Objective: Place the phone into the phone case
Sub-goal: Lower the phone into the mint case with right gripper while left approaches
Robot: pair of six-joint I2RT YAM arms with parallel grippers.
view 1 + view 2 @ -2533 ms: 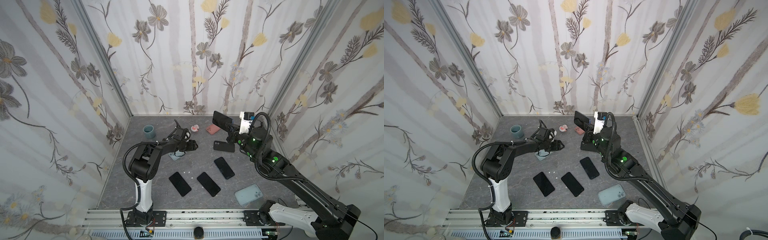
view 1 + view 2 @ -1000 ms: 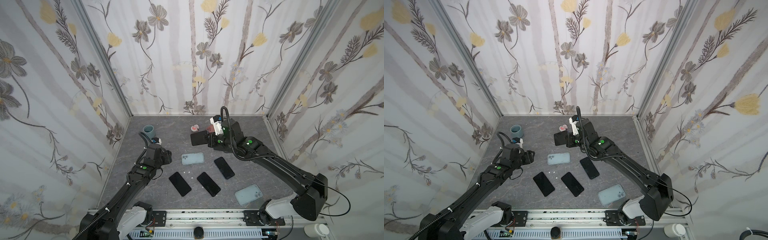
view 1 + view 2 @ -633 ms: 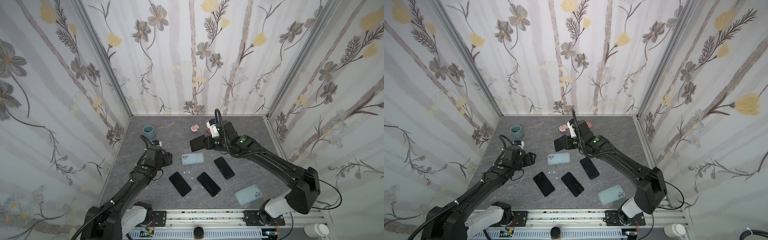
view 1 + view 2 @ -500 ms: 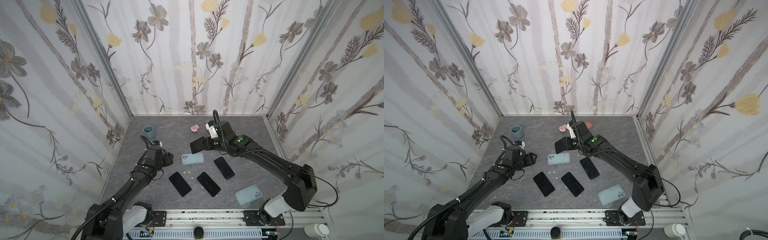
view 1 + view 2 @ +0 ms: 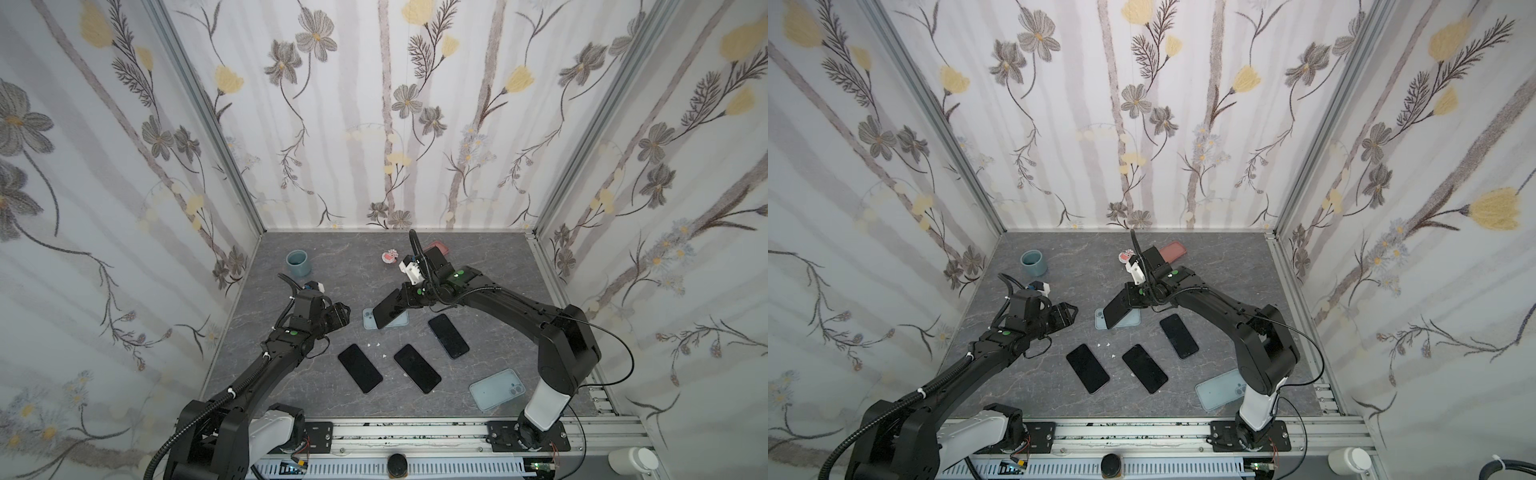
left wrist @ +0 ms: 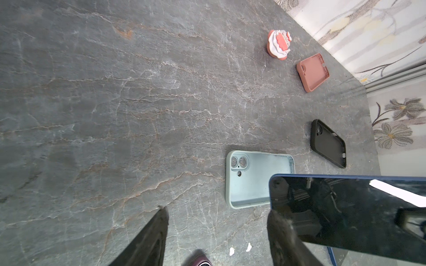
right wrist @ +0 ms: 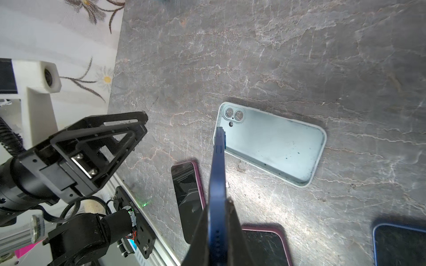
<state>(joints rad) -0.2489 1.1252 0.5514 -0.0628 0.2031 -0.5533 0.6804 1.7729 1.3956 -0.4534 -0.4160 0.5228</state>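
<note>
My right gripper (image 7: pixel 217 202) is shut on the short end of a dark blue phone (image 5: pixel 387 310), held on edge and tilted. The phone's free end hangs just over the camera-hole end of a light blue phone case (image 7: pixel 272 142) that lies open side up mid-table. In both top views the phone covers the middle of the case (image 5: pixel 1131 321). My left gripper (image 6: pixel 216 209) is open and empty, low over the table a short way left of the case (image 6: pixel 253 179). Its fingers (image 5: pixel 340 316) point at the case.
Three dark phones (image 5: pixel 360 368) (image 5: pixel 417 368) (image 5: pixel 448 336) lie face up in front of the case. Another light blue case (image 5: pixel 496 390) sits front right. A pink case (image 5: pixel 1173 250), a cupcake toy (image 5: pixel 390 256) and a blue cup (image 5: pixel 298 263) stand at the back. A black case (image 6: pixel 328 144) lies under the right arm.
My right gripper has carried the phone down and to the left until it hangs over the light blue case. My left gripper has risen a little and moved left, away from the case.
</note>
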